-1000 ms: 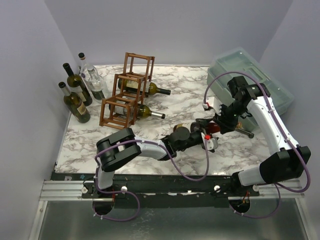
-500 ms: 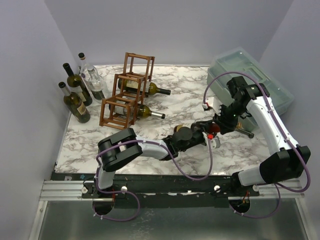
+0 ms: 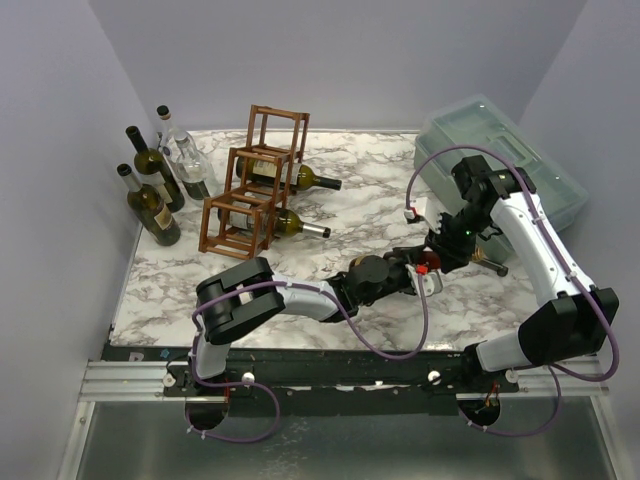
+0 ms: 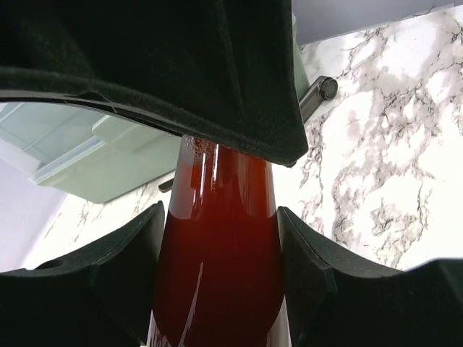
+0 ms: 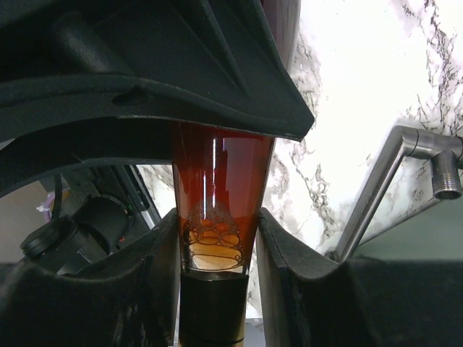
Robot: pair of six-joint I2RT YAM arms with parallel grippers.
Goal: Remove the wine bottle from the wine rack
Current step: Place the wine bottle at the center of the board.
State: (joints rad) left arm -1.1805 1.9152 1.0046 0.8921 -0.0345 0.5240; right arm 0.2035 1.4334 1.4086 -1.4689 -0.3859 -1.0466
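Observation:
A wine bottle [image 3: 430,260] of dark red glass hangs between my two grippers over the right middle of the marble table, away from the wine rack [image 3: 237,199]. My left gripper [image 3: 417,273] is shut on its body [image 4: 217,253], with both pads pressed against the glass. My right gripper [image 3: 448,248] is shut on the neck [image 5: 217,195], just above the dark capsule. The reddish-brown rack stands at the back left. Two other bottles [image 3: 300,181] [image 3: 292,224] lie in its cells, necks pointing right.
Three bottles [image 3: 155,190] stand upright at the left wall. A translucent green-lidded box [image 3: 500,160] sits at the back right, close behind the right arm, and shows in the left wrist view [image 4: 87,159]. A bent metal bar [image 5: 376,188] lies beside the held bottle.
My left gripper, open beside the bottle a second ago, has shut on its body. Both arms and the bottle have stayed nearly where they were.

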